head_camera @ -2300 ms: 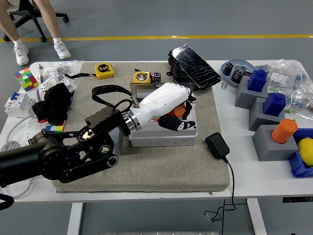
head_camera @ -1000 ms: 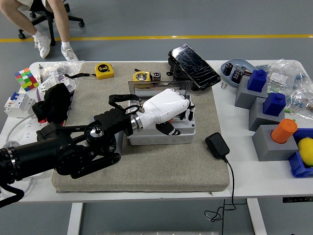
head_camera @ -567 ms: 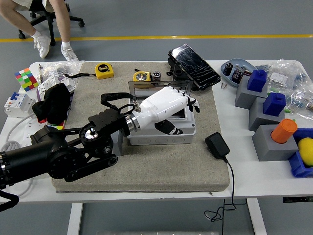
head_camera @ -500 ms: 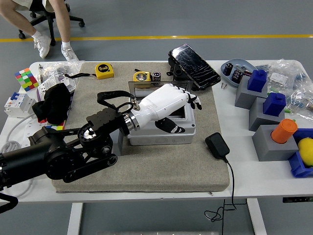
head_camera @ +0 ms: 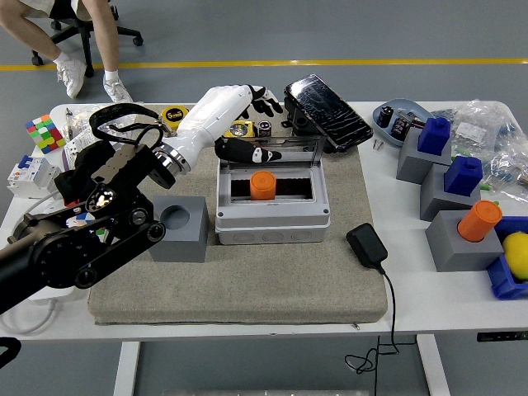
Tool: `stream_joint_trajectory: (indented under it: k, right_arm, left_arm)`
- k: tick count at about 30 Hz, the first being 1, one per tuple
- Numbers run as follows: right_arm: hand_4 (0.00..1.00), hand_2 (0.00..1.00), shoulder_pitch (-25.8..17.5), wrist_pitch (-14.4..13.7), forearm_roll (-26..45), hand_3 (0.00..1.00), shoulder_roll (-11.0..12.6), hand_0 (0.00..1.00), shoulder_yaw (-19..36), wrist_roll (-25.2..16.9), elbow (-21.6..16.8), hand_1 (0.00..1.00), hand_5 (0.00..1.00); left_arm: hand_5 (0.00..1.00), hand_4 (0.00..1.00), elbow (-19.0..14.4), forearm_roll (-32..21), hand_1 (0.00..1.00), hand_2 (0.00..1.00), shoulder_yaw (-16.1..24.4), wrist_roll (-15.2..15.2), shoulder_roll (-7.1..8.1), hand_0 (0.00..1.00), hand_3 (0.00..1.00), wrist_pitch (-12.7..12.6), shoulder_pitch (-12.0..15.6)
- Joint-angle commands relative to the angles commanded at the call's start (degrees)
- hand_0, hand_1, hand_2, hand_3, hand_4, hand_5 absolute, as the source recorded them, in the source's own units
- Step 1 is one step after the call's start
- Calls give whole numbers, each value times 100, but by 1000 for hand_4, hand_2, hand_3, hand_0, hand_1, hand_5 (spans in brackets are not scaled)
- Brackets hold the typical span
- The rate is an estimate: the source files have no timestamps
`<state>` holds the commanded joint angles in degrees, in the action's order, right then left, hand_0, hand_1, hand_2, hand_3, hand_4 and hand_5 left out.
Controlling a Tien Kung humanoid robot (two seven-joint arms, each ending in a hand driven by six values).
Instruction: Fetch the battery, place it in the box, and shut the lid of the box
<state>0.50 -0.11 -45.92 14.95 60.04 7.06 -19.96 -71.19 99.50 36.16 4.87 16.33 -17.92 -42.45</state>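
The orange battery [head_camera: 262,185] stands upright inside the light grey box [head_camera: 272,216] in the middle of the mat. The box's clear lid [head_camera: 285,150] stands open at its far edge. My left hand [head_camera: 260,128] is white and raised at the lid's upper left corner. Its fingers [head_camera: 266,103] are spread behind the lid, the thumb [head_camera: 247,152] lies along the lid's top edge, and it holds nothing. A grey block with a round hole [head_camera: 177,228] sits left of the box.
Two yellow tape measures [head_camera: 175,118] and a black case [head_camera: 326,111] lie behind the box. A black charger [head_camera: 367,246] lies at the right. Grey blocks with blue and orange parts [head_camera: 462,223] stand far right. A seated person's legs [head_camera: 78,41] show top left.
My left hand has lifted out of the box and swung up and back to the lid's top edge. The orange battery stays in the box, now uncovered.
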Motion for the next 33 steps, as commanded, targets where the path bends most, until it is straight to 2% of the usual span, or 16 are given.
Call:
stream_joint_trajectory:
  k: [1,2,5,11,14,26,33]
  right_arm:
    - [993,691,-3,-1,0,636,1,647,2,-1,-1,673,556]
    - [993,691,-6,-1,-1,635,1,647,7,-2,-5,674,555]
    - [993,691,-10,0,-11,635,1,647,30,-2,-11,674,555]
    - [993,691,-44,0,-25,635,2,647,79,2,-11,674,555]
    - [993,691,-57,0,-31,637,11,647,85,5,-10,673,555]
    - [993,691,-80,-2,-35,635,-1,646,80,0,-20,673,554]
    - [993,691,-80,-3,-34,635,6,646,92,2,-7,673,554]
  left_arm:
    - [511,998,1,12,803,785,13,46,21,703,823,40,29]
    - [593,998,-17,20,852,823,15,109,52,729,849,100,68]
    - [593,998,-111,5,852,823,-25,214,127,729,849,202,164]
    - [600,998,-591,-47,840,787,-122,204,298,717,816,218,431]
    - [599,998,-761,-29,814,757,-167,321,347,706,791,301,507]
    - [595,998,-1095,39,799,755,-313,529,537,683,787,496,797]
    - [594,998,-1197,-21,795,758,-379,688,589,681,789,662,886]
